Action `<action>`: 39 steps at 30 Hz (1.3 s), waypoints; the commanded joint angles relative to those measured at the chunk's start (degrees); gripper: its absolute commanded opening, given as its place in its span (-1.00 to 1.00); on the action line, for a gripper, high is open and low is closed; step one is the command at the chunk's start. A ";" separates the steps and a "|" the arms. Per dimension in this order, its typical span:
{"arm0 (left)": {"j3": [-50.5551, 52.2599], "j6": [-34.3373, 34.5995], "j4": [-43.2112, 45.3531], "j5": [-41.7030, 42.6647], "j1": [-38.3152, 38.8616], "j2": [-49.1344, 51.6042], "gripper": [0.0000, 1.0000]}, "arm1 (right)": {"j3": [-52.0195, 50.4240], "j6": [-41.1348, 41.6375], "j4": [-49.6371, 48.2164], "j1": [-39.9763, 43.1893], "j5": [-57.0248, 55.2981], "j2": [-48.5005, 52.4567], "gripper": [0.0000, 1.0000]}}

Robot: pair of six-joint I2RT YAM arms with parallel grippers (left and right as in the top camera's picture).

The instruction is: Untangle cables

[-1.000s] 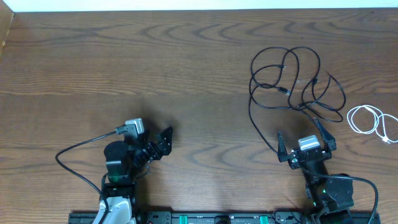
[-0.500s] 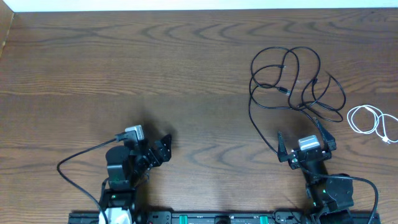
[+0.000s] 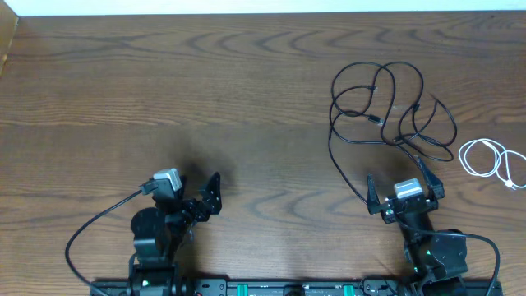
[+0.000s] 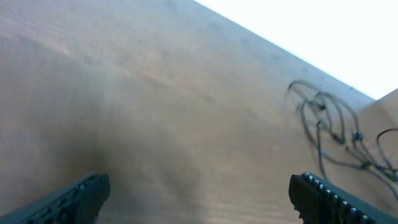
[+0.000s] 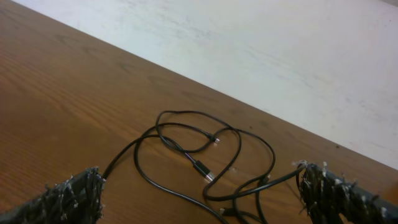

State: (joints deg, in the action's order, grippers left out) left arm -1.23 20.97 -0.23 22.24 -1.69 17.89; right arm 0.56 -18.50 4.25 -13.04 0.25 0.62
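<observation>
Spread wide, holding nothing: left fingers (image 4: pixel 81 196) and right fingers (image 5: pixel 74 196). Just ahead of the right pair, black cable (image 5: pixel 200 168) in limp overlapping loops on the counter (image 3: pixel 164 82); rightward, white cable (image 3: pixel 462 156) coiled apart. Light, floppy; likely best pinched near a plug.

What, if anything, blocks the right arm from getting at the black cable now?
Probably nothing, so yes. The right hand is open and empty, and the black cable lies loose on bare table just ahead of it, with nothing between them. The white cable sits apart to the side.
</observation>
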 commanded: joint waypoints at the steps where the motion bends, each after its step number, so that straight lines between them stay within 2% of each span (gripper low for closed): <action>1: 0.96 -0.31 -2.43 1.14 0.31 -9.40 0.95 | -0.26 -0.39 0.09 0.24 0.13 -0.35 0.99; 5: 0.96 -0.83 -2.23 1.03 2.45 -18.18 0.96 | -0.26 -0.39 0.09 0.24 0.13 -0.35 0.99; 11: 0.96 -4.74 -2.51 0.66 4.39 -17.81 0.96 | -0.26 -0.39 0.07 0.24 0.11 -0.35 0.99; 14: 1.01 -7.89 -2.54 -2.38 5.44 -17.81 0.95 | -0.26 -0.39 0.07 0.24 0.11 -0.35 0.98; 18: 1.01 -11.78 -3.04 -11.32 6.05 -17.81 0.96 | -0.26 -0.39 0.09 0.24 0.13 -0.35 0.98; 20: 1.01 -11.98 -3.87 -19.39 6.05 -17.81 0.96 | -0.26 -0.39 0.07 0.24 0.11 -0.35 0.99; 23: 1.01 -13.73 -4.02 -24.85 6.03 -17.81 0.96 | -0.26 -0.39 0.09 0.24 0.11 -0.35 0.98; 26: 1.01 -19.74 -4.02 -25.09 6.01 -17.81 0.95 | -0.26 -0.39 0.07 0.24 0.13 -0.35 0.99; 28: 1.01 -21.29 -3.98 -24.98 6.01 -17.81 0.96 | -0.26 -0.39 0.07 0.24 0.11 -0.35 0.99; 39: 1.01 -21.35 -3.85 -24.22 6.01 -17.81 0.95 | -0.26 -0.39 0.07 0.24 0.13 -0.35 0.99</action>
State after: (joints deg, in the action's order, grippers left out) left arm -1.54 0.99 -2.37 0.49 4.23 0.62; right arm 0.56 -18.48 4.25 -13.04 0.25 0.62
